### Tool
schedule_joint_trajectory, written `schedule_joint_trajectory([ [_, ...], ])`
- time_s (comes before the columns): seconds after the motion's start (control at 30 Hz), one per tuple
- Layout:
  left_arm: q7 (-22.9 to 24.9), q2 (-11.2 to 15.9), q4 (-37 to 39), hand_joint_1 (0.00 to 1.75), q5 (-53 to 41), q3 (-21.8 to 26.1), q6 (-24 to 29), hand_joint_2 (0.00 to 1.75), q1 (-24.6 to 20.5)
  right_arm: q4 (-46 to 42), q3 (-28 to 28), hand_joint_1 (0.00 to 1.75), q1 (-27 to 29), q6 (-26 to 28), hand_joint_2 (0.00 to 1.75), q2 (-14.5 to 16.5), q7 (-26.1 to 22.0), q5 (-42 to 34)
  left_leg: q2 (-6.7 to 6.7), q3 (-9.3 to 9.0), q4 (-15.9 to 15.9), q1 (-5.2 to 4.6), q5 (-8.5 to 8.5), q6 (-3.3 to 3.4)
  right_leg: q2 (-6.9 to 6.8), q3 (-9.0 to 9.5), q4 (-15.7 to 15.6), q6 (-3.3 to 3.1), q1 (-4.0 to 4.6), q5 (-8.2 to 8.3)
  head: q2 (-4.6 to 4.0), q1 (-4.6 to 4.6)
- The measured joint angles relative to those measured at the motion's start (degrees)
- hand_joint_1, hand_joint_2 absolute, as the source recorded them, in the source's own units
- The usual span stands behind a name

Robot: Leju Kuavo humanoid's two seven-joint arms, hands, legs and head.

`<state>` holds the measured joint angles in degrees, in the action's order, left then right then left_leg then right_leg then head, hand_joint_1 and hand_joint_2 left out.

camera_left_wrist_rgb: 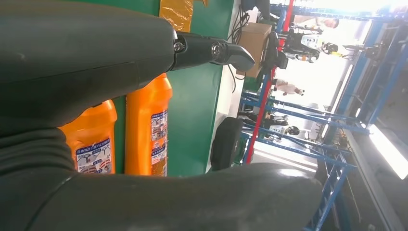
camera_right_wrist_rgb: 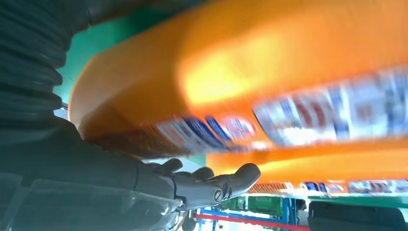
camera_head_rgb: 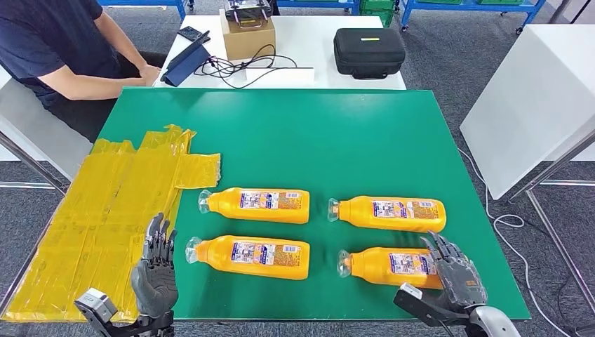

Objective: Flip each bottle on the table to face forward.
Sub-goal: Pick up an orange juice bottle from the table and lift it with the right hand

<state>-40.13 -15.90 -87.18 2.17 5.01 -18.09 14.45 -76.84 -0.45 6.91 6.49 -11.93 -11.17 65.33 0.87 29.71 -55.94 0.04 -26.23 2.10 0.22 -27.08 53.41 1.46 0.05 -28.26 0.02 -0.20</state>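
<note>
Four orange bottles (camera_head_rgb: 259,205) lying flat.

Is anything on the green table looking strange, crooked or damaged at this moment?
Nothing spilled or broken. The oddest thing is the wrinkled yellow plastic sheeting taped over the green table at its left side, with uneven edges. The four orange bottles all lie on their sides, caps pointing left, in two neat rows.
</note>
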Motion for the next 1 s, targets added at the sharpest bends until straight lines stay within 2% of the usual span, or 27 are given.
schedule_joint_trajectory([
  [0.43, 0.00, 0.38, 0.95, 0.00, 0.50, 0.02, -0.05, 0.00, -0.69, 0.77, -0.55, 1.75, -0.36, -2.01, 1.75, 0.11, -0.05, 0.25, 0.01, -0.05, -0.01, 0.01, -0.01, 0.00, 0.01, 0.05, 0.00, 0.00, -0.01, -0.01, 0.00, -0.02],
  [0.63, 0.00, 0.38, 0.98, 0.00, 0.50, 0.02, -0.32, 0.00, -0.70, 0.79, -1.22, 1.75, -0.35, -3.26, 1.75, 0.28, -2.98, -4.02, -0.03, -0.06, -0.01, 0.02, 0.00, 0.00, 0.03, 0.06, 0.00, 0.00, 0.01, -0.01, 0.00, 0.00],
  [0.83, 0.00, 0.37, 1.04, 0.00, 0.52, 0.02, -0.33, 0.00, -0.73, 0.61, -1.78, 1.75, -0.18, -3.55, 1.75, 0.48, -3.93, -5.17, -0.10, -0.09, -0.01, 0.02, 0.00, 0.00, 0.11, 0.05, 0.00, 0.00, 0.01, 0.00, 0.00, -0.01],
  [0.9, 0.00, 0.37, 1.24, 0.00, 0.68, 0.02, -0.32, 0.00, -0.78, -0.36, -2.14, 1.75, 0.43, -4.42, 1.75, 0.64, -5.81, -8.13, -0.07, -0.08, -0.01, 0.02, -0.01, 0.00, 0.11, 0.05, 0.00, 0.00, 0.01, -0.01, 0.00, 0.00],
  [1.0, 0.00, 0.38, 2.16, 0.00, 1.48, 0.09, -0.24, 0.00, -0.93, -5.06, -3.33, 1.75, 3.54, -8.01, 1.75, 1.18, -11.94, -18.87, 0.00, 0.07, -0.01, 0.02, 0.00, 0.00, 0.09, 0.15, 0.01, 0.00, -0.01, 0.00, 0.00, 0.01],
])
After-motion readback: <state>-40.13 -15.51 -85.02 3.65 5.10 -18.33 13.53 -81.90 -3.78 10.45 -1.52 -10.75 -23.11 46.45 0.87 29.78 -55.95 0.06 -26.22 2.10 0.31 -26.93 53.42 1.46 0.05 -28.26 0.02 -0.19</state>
